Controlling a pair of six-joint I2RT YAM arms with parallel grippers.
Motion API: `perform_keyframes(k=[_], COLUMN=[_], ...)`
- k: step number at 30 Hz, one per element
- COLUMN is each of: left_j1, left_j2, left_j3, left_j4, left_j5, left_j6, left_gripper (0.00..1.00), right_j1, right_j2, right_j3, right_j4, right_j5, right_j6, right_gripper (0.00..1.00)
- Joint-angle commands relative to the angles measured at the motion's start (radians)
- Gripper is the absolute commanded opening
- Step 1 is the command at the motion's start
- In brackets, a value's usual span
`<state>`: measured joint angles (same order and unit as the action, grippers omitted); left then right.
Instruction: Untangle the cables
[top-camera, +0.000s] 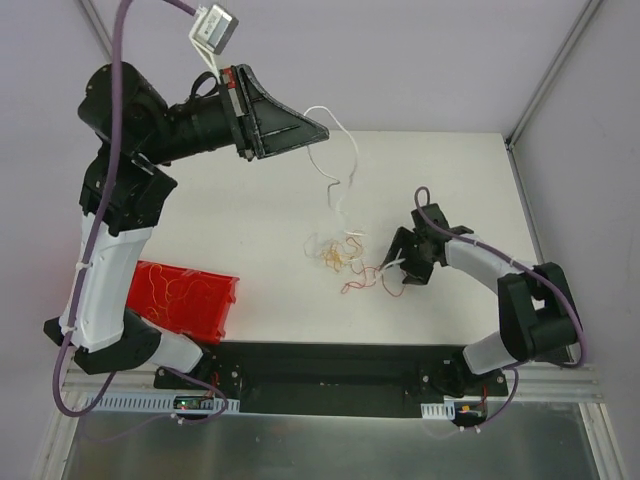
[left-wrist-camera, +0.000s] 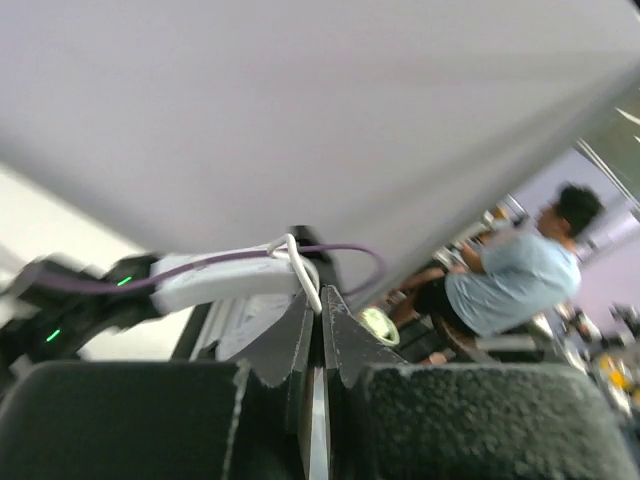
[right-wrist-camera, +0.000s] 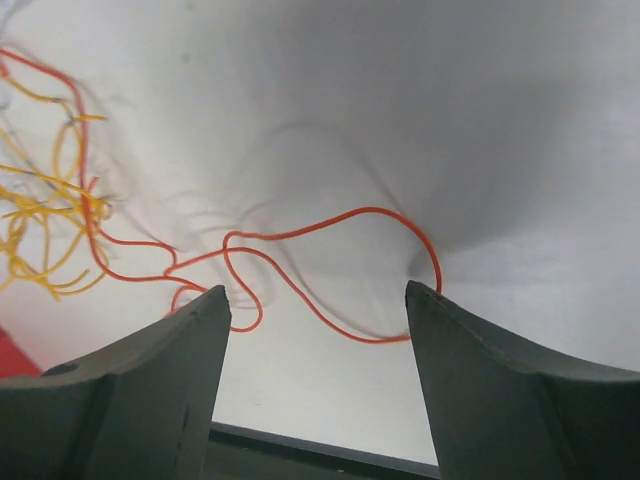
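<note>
A whitish cable (top-camera: 356, 152) hangs from my left gripper (top-camera: 322, 130), which is raised above the table's far side and shut on it. In the left wrist view the white strand (left-wrist-camera: 305, 275) is pinched between the closed fingertips of the left gripper (left-wrist-camera: 322, 297). The strand runs down to a small orange-yellow tangle (top-camera: 330, 252) at mid table. A red cable (top-camera: 365, 282) curls beside the tangle. My right gripper (top-camera: 392, 275) is open and low over it. In the right wrist view the red loop (right-wrist-camera: 300, 233) lies on the table between the spread fingers of the right gripper (right-wrist-camera: 318, 297), and the yellow tangle (right-wrist-camera: 40, 210) is at the left.
A red bin (top-camera: 232, 300) with yellow strands (top-camera: 165, 290) inside stands at the near left by the left arm's base. A black base strip (top-camera: 330, 365) runs along the near edge. Frame posts (top-camera: 550, 75) rise at the far corners.
</note>
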<state>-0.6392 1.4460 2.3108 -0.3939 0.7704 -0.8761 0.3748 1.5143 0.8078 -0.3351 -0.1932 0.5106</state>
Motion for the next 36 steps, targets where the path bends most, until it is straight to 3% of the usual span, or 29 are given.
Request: perform_keyframes(k=[1, 7, 14, 21, 29, 36], left_j1=[0.125, 0.280, 0.291, 0.285, 0.260, 0.260], left_j2=[-0.082, -0.232, -0.338, -0.348, -0.364, -0.487], left_j3=[-0.222, -0.575, -1.042, -1.289, -1.403, -1.279], left_j4=[0.010, -0.040, -0.074, -0.076, -0.128, -0.223], left_j5=[-0.078, -0.095, -0.236, -0.303, -0.377, -0.577], left_j6=[-0.020, -0.020, -0.018, 0.014, 0.022, 0.086], left_gripper=[0.00, 0.00, 0.00, 0.00, 0.00, 0.00], right_j1=[-0.066, -0.093, -0.093, -0.099, -0.129, -0.163], right_j2=[-0.121, -0.322, -0.560, -0.669, -0.672, -0.658], right_j3=[0.041, 0.059, -0.044, -0.134, -0.139, -0.140], right_j4=[-0.240, -0.369, -0.384, -0.383, -0.361, -0.349], right_j5=[0.144, 0.098, -0.015, -0.011, -0.048, -0.094], right_j6=[-0.197, -0.349, -0.391, -0.388, -0.408, -0.422], right_gripper=[0.74, 0.76, 0.77, 0.78, 0.79, 0.79])
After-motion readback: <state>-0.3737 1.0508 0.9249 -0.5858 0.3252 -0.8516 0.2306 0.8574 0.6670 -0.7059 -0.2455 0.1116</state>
